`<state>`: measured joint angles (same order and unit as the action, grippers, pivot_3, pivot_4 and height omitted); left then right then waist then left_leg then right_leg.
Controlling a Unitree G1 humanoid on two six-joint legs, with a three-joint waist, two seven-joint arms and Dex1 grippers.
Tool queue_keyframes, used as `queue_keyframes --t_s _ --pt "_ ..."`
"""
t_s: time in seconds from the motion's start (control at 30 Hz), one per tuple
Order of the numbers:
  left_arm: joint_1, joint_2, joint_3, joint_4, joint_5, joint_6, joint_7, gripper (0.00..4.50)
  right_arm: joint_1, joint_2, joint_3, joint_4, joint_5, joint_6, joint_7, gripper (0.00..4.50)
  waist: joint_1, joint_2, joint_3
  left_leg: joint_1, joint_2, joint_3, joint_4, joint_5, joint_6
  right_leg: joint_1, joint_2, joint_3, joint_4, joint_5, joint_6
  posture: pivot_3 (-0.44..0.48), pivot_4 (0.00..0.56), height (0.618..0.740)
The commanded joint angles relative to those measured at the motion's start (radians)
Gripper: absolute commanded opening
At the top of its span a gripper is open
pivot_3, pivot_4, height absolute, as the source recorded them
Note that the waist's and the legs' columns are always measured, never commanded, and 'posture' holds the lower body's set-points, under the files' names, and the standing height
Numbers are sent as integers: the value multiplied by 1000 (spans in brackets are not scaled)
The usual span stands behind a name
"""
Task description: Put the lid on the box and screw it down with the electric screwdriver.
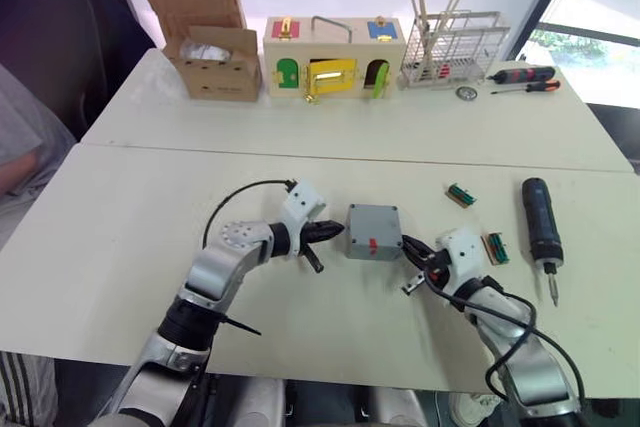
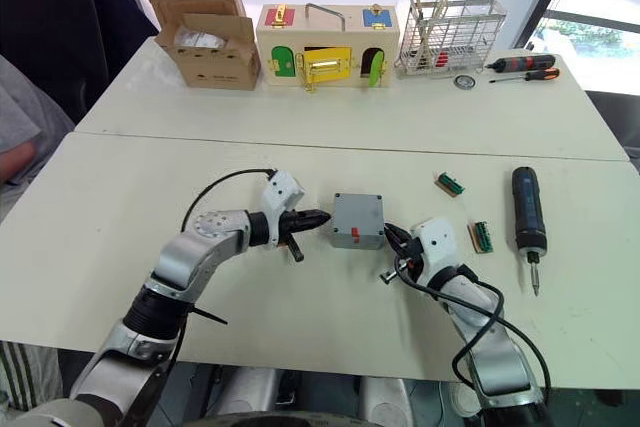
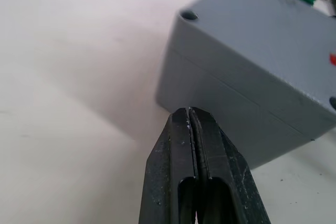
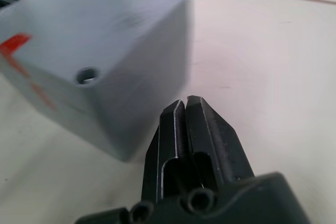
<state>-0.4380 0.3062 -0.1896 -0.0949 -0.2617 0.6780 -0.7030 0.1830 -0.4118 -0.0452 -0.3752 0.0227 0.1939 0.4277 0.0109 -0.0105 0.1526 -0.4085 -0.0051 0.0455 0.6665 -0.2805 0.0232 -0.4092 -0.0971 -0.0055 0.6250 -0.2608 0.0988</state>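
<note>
Pincers left [image 1: 338, 231] and right [image 1: 410, 247], both closed and empty, are flanking the box [image 1: 374, 232] at frame centre, lid [image 3: 262, 45] seemingly seated, so I'm judging the electric screwdriver [image 1: 541, 229], lying centre-right on the worktop [image 1: 120, 237], needs fetching.

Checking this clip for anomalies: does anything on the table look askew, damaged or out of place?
Nothing stands out. The small grey plastic box sits upright with its grey lid seated flush, between the shut left tool and the shut right tool. The thick black electric screwdriver lies untouched.

Two pale tables [image 1: 120, 237] stand end to end before a white wall, window [image 1: 600, 37] at right.
</note>
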Motion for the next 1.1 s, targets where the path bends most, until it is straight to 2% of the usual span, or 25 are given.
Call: queue_keyframes --t_s 0.03,0.17,0.2,0.27,0.43,0.5,0.53,0.7,0.8,0.9,1.1 --pt "-5 44 136 -131 -112 32 -25 0 74 5 -160 -188 87 80 -34 92 1 0 0 0 0 0 0 0 0 0 0 0 1 0 0 0 150 731" --pt "2 110 148 -286 -238 99 -112 0 143 31 -294 -295 170 193 -76 92 0 0 0 0 0 0 0 1 -2 -1 0 0 3 0 0 0 150 731" --pt "3 126 130 -335 -275 120 -140 0 154 38 -324 -309 191 220 -85 307 1 0 0 1 0 0 0 1 -2 0 0 0 3 0 0 0 150 731" --pt "1 140 96 -403 -328 158 -164 0 170 41 -373 -322 227 256 -86 920 2 0 0 1 0 0 0 1 -2 0 -1 0 3 0 -1 0 150 731" --pt "-12 172 -31 -448 -324 129 -227 0 184 21 -436 -304 280 360 -83 3474 0 1 0 1 0 0 0 1 -2 0 0 0 3 -1 -1 0 150 731" --pt "-10 177 -58 -448 -318 116 -232 0 183 19 -458 -300 309 393 -78 4242 0 2 1 1 0 0 0 1 -2 0 0 0 3 -1 -1 0 150 731" --pt "-8 182 -70 -443 -309 105 -235 0 178 20 -465 -298 325 414 -79 4482 0 2 1 1 0 0 0 1 -2 0 0 0 3 -1 -1 0 150 731" --pt "-5 198 -105 -423 -279 68 -238 0 143 13 -481 -263 357 462 -87 4482 1 2 1 1 0 0 0 1 -1 0 1 0 3 -1 -1 0 150 731" --pt "-5 198 -108 -418 -279 64 -232 0 107 1 -451 -206 334 447 -90 3812 1 2 1 1 0 0 0 1 -1 0 1 0 3 -1 -1 0 150 731" --pt "3 204 -118 -416 -264 55 -227 0 60 -6 -437 -137 328 435 -94 2867 1 2 1 1 0 0 0 2 -1 0 2 0 3 -1 -1 0 150 731" --pt "9 207 -106 -417 -265 57 -210 0 9 -16 -411 -59 320 414 -89 2867 1 2 1 1 0 0 0 2 -1 0 2 0 3 -1 -1 0 150 731"
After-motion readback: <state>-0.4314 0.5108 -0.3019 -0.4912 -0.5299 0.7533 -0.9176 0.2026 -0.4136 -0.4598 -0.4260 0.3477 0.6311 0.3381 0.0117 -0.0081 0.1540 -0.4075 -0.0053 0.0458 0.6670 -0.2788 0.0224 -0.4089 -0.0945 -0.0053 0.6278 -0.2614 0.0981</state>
